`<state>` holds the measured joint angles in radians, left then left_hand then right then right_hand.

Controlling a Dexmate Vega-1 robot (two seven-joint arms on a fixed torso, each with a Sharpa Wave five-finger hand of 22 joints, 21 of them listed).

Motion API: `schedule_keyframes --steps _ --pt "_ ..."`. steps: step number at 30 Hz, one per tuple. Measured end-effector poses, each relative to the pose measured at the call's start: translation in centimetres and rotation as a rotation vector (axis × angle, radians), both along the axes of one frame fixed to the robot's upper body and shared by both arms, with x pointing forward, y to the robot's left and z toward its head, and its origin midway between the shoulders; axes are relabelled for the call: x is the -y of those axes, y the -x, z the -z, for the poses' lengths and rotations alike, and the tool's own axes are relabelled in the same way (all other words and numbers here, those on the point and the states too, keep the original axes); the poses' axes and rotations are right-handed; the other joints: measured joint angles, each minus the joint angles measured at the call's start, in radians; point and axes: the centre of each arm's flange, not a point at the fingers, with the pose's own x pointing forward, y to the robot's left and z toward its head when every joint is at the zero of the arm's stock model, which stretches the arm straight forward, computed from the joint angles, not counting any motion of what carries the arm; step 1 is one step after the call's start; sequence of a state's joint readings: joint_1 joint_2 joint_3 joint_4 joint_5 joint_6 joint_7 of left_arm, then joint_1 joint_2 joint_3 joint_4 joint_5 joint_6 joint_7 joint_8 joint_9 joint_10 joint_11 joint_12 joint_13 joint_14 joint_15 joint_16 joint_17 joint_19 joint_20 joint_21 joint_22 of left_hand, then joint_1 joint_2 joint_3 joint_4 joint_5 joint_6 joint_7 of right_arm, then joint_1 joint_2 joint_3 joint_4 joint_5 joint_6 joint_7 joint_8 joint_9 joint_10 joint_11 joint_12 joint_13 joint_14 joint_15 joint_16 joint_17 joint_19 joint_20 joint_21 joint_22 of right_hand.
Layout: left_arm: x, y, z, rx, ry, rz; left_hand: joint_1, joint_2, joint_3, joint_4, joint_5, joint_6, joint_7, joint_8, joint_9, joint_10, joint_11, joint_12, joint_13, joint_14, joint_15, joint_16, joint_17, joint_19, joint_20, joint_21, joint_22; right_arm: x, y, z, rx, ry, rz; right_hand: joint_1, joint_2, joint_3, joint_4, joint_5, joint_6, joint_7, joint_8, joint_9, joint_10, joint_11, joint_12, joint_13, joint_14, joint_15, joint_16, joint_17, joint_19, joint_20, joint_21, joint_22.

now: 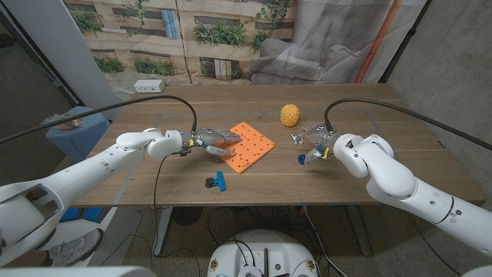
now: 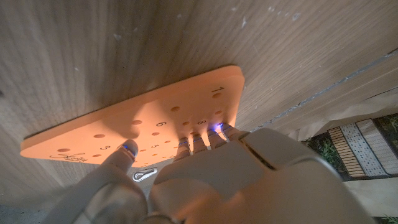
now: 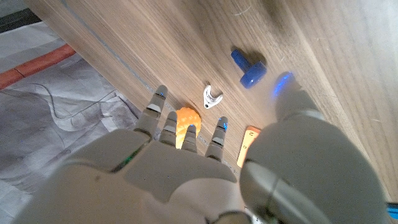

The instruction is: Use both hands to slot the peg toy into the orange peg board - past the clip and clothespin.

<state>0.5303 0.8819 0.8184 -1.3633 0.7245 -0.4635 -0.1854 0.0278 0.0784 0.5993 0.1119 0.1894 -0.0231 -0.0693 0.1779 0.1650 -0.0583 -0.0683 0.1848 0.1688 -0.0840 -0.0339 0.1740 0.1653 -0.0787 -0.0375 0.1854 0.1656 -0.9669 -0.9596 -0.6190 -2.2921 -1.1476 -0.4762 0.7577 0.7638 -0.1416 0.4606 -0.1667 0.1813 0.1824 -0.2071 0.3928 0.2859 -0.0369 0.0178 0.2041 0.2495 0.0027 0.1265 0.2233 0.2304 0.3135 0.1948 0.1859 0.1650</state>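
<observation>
The orange peg board (image 1: pixel 254 146) lies at the table's middle, its numbered holes showing in the left wrist view (image 2: pixel 155 115). My left hand (image 1: pixel 215 141) reaches onto its left edge, fingertips (image 2: pixel 214 132) and thumb pressing on the top face, holding nothing. The blue peg toy (image 1: pixel 302 158) lies on the wood just beside my right hand (image 1: pixel 315 145). In the right wrist view the peg (image 3: pixel 249 68) sits ahead of the spread fingers (image 3: pixel 217 134), untouched. A small white clip (image 1: pixel 296 138) (image 3: pixel 212 96) lies between that hand and the board.
A blue and black clothespin (image 1: pixel 216 182) lies near the table's front edge, below the board. A yellow-orange bumpy ball (image 1: pixel 289 115) (image 3: pixel 185 121) sits behind the board on the right. Bare wood stretches along the far side and both ends.
</observation>
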Motion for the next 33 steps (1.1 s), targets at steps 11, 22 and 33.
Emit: schedule_keyframes --steps 11,22,33 --pt "0.1 0.0 0.0 -0.003 -0.005 -0.001 0.0 0.0 0.0 0.0 0.0 0.0 0.0 0.001 0.0 0.0 0.0 -0.001 0.0 0.0 0.0 -0.001 0.0 0.0 0.0 0.004 0.0 0.0 -0.8 1.0 0.004 0.058 0.011 0.006 0.006 0.0 0.0 0.0 0.005 -0.005 0.012 0.005 0.004 -0.004 0.0 0.0 0.005 -0.013 0.0 0.004 0.012 -0.012 0.0 0.0" --pt "0.2 0.1 0.1 -0.006 -0.006 -0.001 0.0 0.0 0.003 -0.003 0.0 0.0 0.0 0.001 0.0 0.001 -0.001 -0.007 0.0 -0.002 0.001 -0.001 0.0 0.005 0.006 0.004 -0.001 0.2 -1.6 1.5 0.005 0.077 0.007 0.018 0.018 0.0 0.0 0.004 0.016 -0.005 0.022 0.009 0.012 -0.013 0.008 0.004 0.01 -0.029 0.008 0.005 0.021 -0.025 0.0 0.0" --pt "0.3 0.0 0.1 -0.007 -0.004 -0.001 0.0 0.0 0.003 -0.003 0.0 0.0 0.0 0.001 0.0 0.001 -0.001 -0.003 0.0 0.002 -0.002 -0.005 0.0 0.009 0.002 0.001 0.001 0.4 -2.2 1.7 0.001 0.085 0.0 0.033 0.033 0.003 -0.003 0.004 0.031 -0.009 0.039 0.018 0.02 -0.02 0.008 0.004 0.017 -0.047 0.008 0.005 0.025 -0.054 0.0 0.0"
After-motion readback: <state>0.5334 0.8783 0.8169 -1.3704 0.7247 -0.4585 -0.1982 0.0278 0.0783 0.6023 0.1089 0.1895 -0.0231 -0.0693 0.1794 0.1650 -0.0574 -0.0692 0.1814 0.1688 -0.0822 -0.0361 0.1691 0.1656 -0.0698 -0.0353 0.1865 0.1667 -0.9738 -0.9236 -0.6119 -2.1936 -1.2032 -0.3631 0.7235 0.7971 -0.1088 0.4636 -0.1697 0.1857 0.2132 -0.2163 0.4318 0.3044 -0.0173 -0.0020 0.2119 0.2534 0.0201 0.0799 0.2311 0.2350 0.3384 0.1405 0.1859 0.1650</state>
